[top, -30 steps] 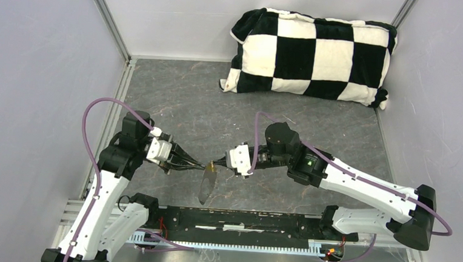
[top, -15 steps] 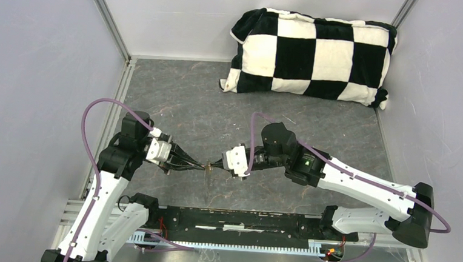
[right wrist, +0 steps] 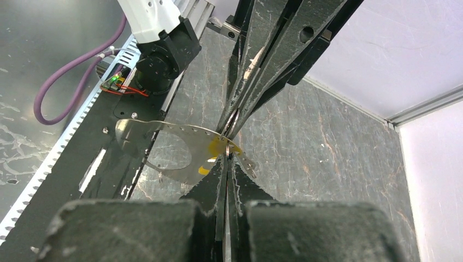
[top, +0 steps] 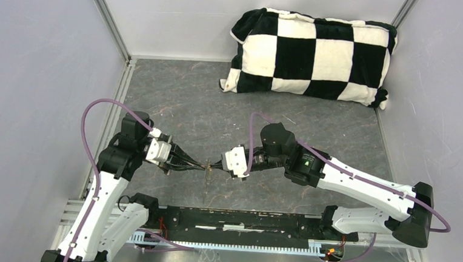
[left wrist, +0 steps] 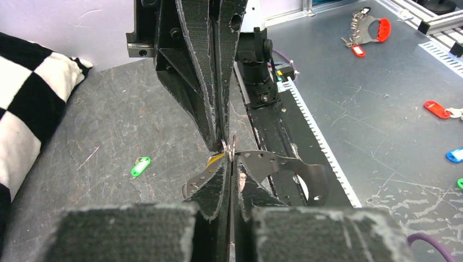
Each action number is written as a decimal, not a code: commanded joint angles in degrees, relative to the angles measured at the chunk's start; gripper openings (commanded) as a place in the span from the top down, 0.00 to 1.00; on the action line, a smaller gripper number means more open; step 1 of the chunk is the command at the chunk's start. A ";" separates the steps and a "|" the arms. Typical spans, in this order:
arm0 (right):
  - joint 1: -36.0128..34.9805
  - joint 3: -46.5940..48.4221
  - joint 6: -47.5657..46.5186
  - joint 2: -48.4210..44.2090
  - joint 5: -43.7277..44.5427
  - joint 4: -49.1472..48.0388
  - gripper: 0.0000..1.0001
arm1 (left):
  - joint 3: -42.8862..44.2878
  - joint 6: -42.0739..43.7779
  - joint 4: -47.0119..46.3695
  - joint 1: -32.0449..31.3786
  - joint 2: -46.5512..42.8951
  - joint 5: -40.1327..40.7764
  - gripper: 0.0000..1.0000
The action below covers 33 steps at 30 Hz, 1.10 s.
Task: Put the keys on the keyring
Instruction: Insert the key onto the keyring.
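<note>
My left gripper (top: 199,164) and right gripper (top: 216,165) meet tip to tip above the table's near middle. The keyring (left wrist: 273,160), a silvery-grey loop with small holes, hangs between them; in the top view (top: 206,183) it shows edge-on. The left gripper (left wrist: 230,161) is shut on a small ring at the keyring's edge. The right gripper (right wrist: 226,159) is shut on the small ring of the yellow-headed key (right wrist: 211,148), which lies against the keyring (right wrist: 164,129). The green-headed key (left wrist: 141,166) lies loose on the table, apart from both grippers.
A black-and-white checkered pillow (top: 309,54) lies at the back right. A black rail (top: 248,220) runs along the near edge under the grippers. Grey walls close in left, back and right. Spare coloured key tags (left wrist: 437,108) lie off the table.
The right gripper has moved a little left, closer to the left gripper. The hanging keyring has turned from showing its face to edge-on in the top view.
</note>
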State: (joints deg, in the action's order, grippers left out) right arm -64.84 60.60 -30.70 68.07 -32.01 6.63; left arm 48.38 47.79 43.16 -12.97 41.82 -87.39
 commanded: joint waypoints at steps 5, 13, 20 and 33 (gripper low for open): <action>-0.99 2.74 0.56 -1.09 -0.40 -1.24 0.99 | 1.19 -0.45 -0.79 -0.21 -0.30 -1.66 0.98; -1.31 3.41 0.48 -1.13 0.90 -0.69 1.00 | 1.02 -0.63 -0.75 -0.21 -0.16 -0.33 0.98; -1.29 4.88 0.81 0.35 5.77 2.67 1.00 | 1.12 -0.17 -0.80 -0.21 -0.75 -1.10 0.98; -0.99 5.70 1.71 1.25 7.16 4.82 1.00 | 1.19 0.01 -0.83 -0.21 -1.31 -1.24 0.98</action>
State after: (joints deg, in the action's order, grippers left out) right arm -65.98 63.09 -30.04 69.14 -26.13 12.43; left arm 48.38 47.81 43.16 -12.99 40.97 -87.07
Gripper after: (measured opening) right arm 0.007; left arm 0.039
